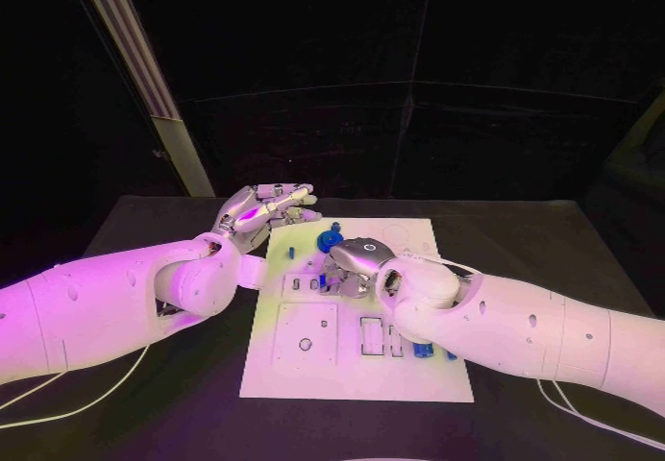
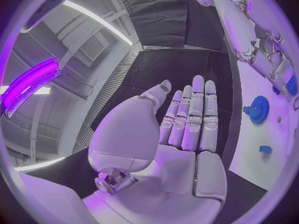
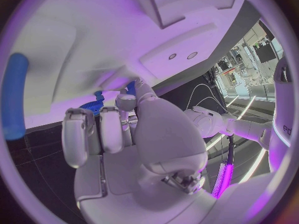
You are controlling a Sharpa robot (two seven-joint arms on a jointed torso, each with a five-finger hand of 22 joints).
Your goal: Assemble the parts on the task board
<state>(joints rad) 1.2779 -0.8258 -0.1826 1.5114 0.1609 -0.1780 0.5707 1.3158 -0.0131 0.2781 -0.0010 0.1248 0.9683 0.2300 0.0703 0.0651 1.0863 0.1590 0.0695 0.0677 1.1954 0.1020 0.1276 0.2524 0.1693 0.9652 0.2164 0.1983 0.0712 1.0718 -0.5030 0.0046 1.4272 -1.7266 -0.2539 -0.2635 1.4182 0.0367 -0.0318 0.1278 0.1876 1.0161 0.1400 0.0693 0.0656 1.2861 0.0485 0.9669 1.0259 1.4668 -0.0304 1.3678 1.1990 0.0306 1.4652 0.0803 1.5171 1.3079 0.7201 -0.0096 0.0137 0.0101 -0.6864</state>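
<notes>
The white task board [image 1: 298, 370] lies in the middle of the black table. My right hand [image 1: 357, 264] hangs over the board's far half with its fingers curled down, pinching a small blue part [image 3: 131, 88] above the board. A blue gear [image 1: 330, 238] stands just beyond that hand, also visible as the gear [image 2: 257, 108] and the gear [image 3: 93, 106]. My left hand [image 1: 263, 213] hovers at the board's far left corner, palm flat, fingers [image 2: 193, 114] straight and holding nothing. A blue peg [image 1: 291, 254] stands near the board's left edge.
Several blue parts [image 1: 423, 351] sit by the slots under my right forearm. A small blue piece [image 2: 265, 149] lies on the board near the gear. A long blue cylinder [image 3: 14, 94] stands on the board. Bare black table [image 1: 166, 403] surrounds the board.
</notes>
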